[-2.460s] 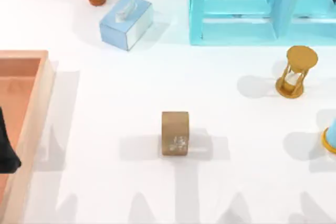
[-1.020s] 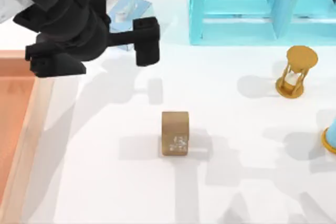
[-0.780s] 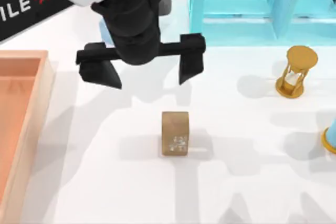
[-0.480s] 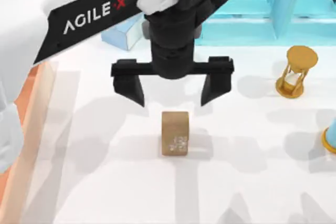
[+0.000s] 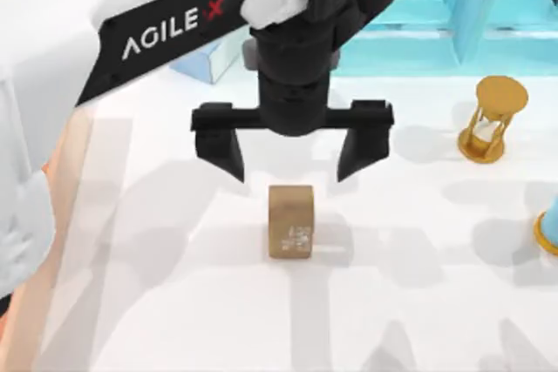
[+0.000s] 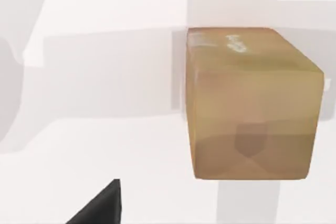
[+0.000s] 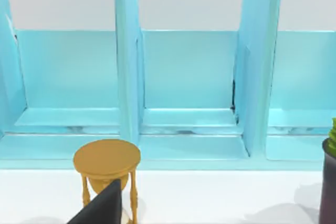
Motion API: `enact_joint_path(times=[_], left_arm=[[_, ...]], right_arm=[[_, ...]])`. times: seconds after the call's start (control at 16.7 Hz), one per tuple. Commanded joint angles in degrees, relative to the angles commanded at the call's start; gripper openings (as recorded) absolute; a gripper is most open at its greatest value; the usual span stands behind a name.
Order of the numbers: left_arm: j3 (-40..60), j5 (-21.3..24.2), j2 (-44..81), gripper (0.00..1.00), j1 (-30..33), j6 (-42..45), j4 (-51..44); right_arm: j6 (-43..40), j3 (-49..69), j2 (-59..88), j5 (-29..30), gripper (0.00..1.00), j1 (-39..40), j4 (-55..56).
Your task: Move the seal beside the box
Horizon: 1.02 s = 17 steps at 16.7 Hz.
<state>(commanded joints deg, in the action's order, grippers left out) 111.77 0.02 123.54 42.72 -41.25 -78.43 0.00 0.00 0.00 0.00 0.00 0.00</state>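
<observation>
Left gripper [image 5: 292,160] hovers just behind the seal [image 5: 290,221], fingers [image 5: 223,147] spread wide, holding nothing.

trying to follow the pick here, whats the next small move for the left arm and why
Probably ease the left gripper toward the seal and then down. Its fingers are spread wide, wider than the block, but they hang just past the seal's far end rather than on either side of it. The seal sits untouched on the table.

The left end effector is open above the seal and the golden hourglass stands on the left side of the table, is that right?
Not quite. In the top view the golden hourglass stands on the table's right side, not the left. The rest holds: the left end effector is open above the seal.
</observation>
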Motion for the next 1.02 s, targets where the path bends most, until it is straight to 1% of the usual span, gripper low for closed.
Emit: enact_joint_path(times=[0.18,0.42,0.54,0.84,1.02], left_arm=[[-3.8,0.0,0.6,1.0,0.1,0.1,4.0],[-12.5,0.0,2.4,1.0,0.1,0.2,15.5],[-16.0,0.0,3.1,1.0,0.1,0.1,19.3],[-17.2,0.0,3.5,1.0,0.1,0.1,20.6],[-17.2,0.0,3.5,0.77,0.1,0.1,20.6]], right_arm=[[0.0,0.0,0.0,0.0,1.0,0.0,0.0],[0.0,0.0,0.0,0.0,1.0,0.0,0.0],[0.0,0.0,0.0,0.0,1.0,0.0,0.0],[0.0,0.0,0.0,0.0,1.0,0.0,0.0],[0.0,0.0,0.0,0.0,1.0,0.0,0.0]])
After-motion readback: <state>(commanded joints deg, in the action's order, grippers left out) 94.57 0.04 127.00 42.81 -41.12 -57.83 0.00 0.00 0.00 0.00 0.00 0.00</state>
